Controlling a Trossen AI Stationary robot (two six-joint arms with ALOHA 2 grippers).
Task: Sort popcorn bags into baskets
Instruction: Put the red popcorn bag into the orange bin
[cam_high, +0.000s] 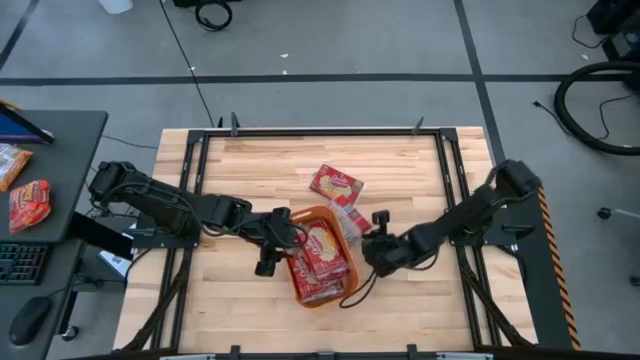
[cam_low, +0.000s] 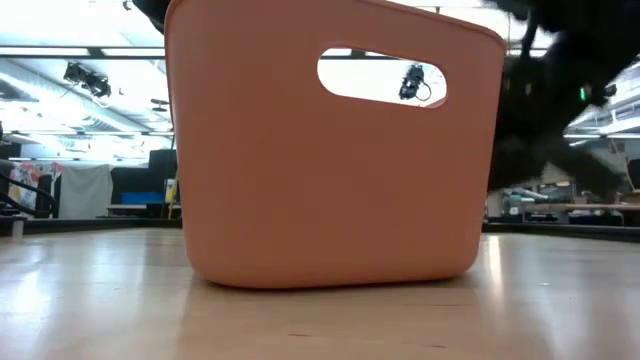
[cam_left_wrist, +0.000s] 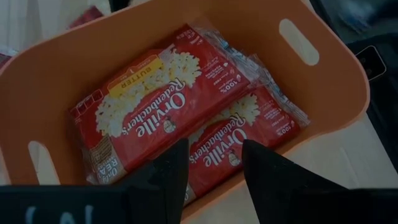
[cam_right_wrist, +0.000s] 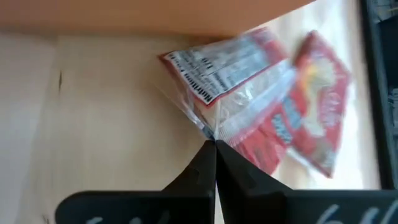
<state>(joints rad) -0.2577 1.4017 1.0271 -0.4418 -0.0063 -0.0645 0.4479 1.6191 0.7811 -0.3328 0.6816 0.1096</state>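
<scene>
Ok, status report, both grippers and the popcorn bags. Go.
Left gripper open over basket, bags inside. Right gripper shut on bag corner beside basket. One more bag on table. Nothing in the way.

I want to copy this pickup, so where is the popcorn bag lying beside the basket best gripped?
By a corner of its clear wrapper. The right gripper is shut on the popcorn bag there: it is flat, so only thin film at an edge fits between fingers. Come from the open table side, away from the basket.
</scene>
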